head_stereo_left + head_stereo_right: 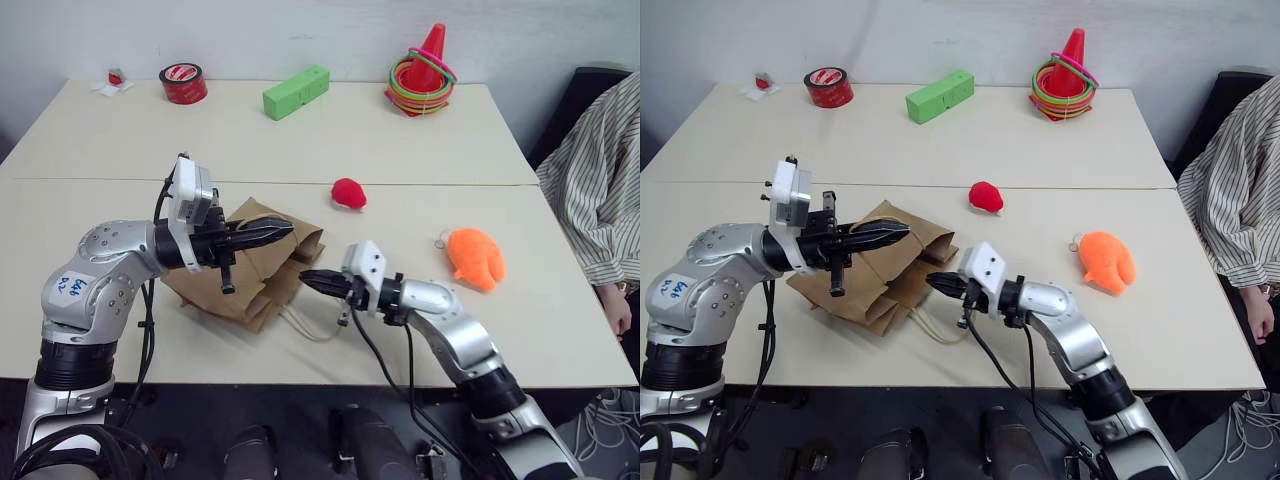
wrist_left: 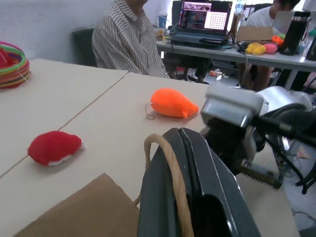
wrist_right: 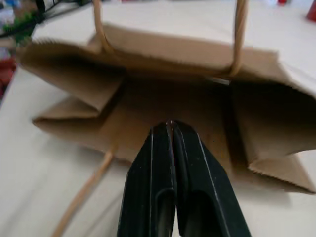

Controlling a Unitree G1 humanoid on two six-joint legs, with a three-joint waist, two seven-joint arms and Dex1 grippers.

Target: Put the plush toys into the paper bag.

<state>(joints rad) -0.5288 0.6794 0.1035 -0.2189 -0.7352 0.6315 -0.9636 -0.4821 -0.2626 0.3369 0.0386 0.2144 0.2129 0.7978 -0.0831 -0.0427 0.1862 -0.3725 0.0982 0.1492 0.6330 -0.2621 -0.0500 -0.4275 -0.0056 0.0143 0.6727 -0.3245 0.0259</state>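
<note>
Left gripper (image 1: 280,233) pinched cord handle (image 2: 170,163), lifting crumpled bag (image 1: 262,272) mid-frame; right gripper (image 1: 312,281) closed, empty, at bag's mouth; fuzzy toys (image 1: 349,193) lay right, clear tabletop around.

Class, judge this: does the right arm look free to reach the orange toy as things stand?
Probably yes: the orange toy lies on bare table just beside that arm, nothing between, though its claw points away at the bag.

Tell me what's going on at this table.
The robot is working a paper bag open so two plush toys can go in. Its left gripper is shut on the bag's handle, lifting the upper edge. The right gripper, shut, is at the bag's mouth; whether it pinches the paper is unclear. The red toy and orange toy lie on the table, not yet touched. A person sits alongside.
</note>
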